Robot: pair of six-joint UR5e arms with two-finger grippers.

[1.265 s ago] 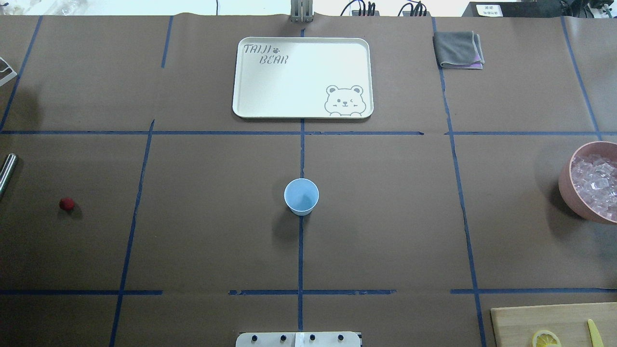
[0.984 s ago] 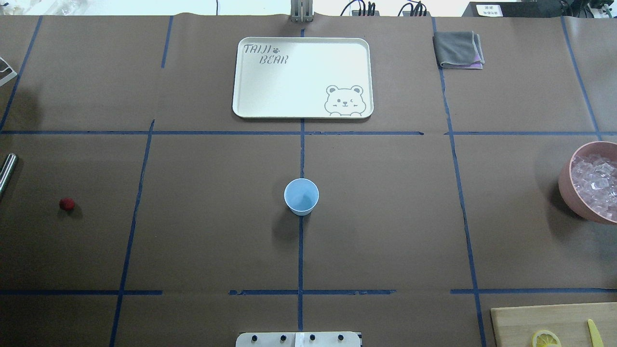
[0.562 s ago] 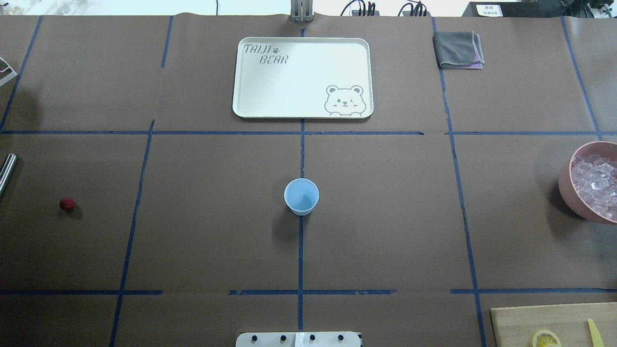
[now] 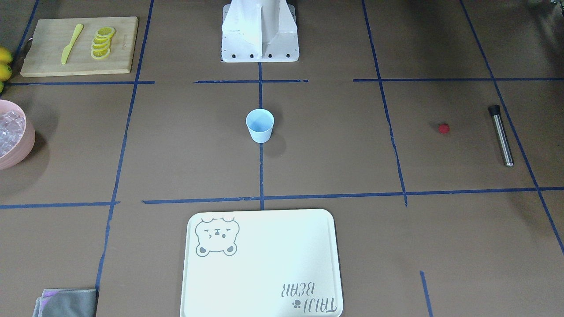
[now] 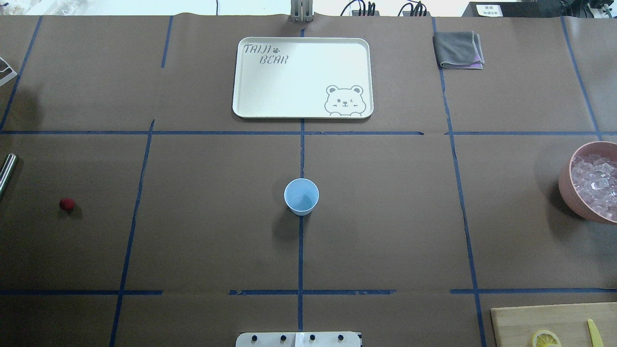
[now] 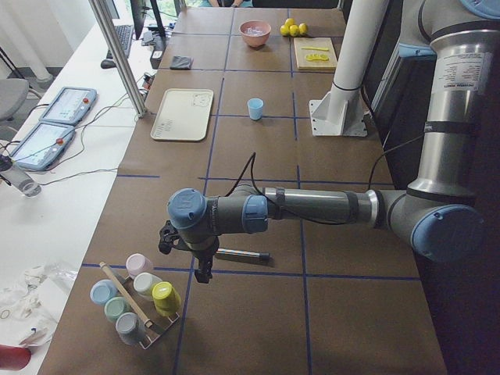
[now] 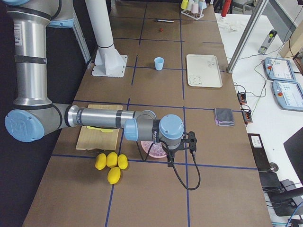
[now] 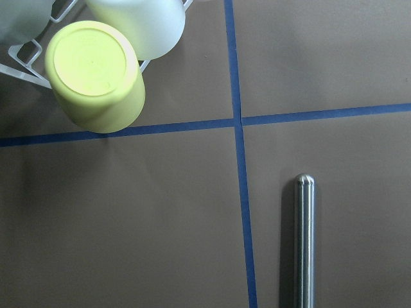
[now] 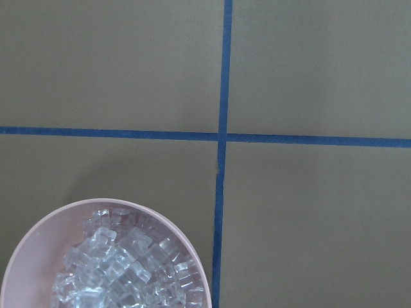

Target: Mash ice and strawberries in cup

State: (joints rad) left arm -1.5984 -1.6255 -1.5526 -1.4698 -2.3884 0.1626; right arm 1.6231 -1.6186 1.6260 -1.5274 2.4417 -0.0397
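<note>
Brown paper covers the worktop [image 5: 217, 241], marked into squares by blue tape. At its middle the pale blue cup [image 5: 301, 196] stands upright on the centre tape line, mouth up, between the robot's base and a cream tray [image 5: 302, 77] printed with a bear. The strawberry [image 5: 67, 204], small and red, lies on the paper well off toward the robot's left, apart from the cup and near a metal rod [image 4: 501, 134] with a dark cap on one end. The ice [image 5: 595, 178] is heaped in a pink bowl [image 5: 566, 185] at the edge of the worktop on the robot's right, also well away from the cup. A folded grey cloth [image 5: 458, 49] lies beyond the bowl, at the far side. A wooden board [image 4: 53, 44] close to the robot's right carries a row of lemon slices [image 4: 101, 42] and a yellow knife [image 4: 72, 43]; whole lemons [image 7: 111, 165] sit in a cluster just past the board. The left arm reaches out high over the end of the worktop, with the left fingers [image 6: 205, 270] hanging high up beside the rod and near a rack of upturned cups [image 6: 133, 301]; its wrist camera looks down on the rod's rounded end and a yellow cup. The right arm stretches over the bowl, and the right fingers [image 7: 171, 161] hang well above it. Both pairs of fingers are spread wide.
</note>
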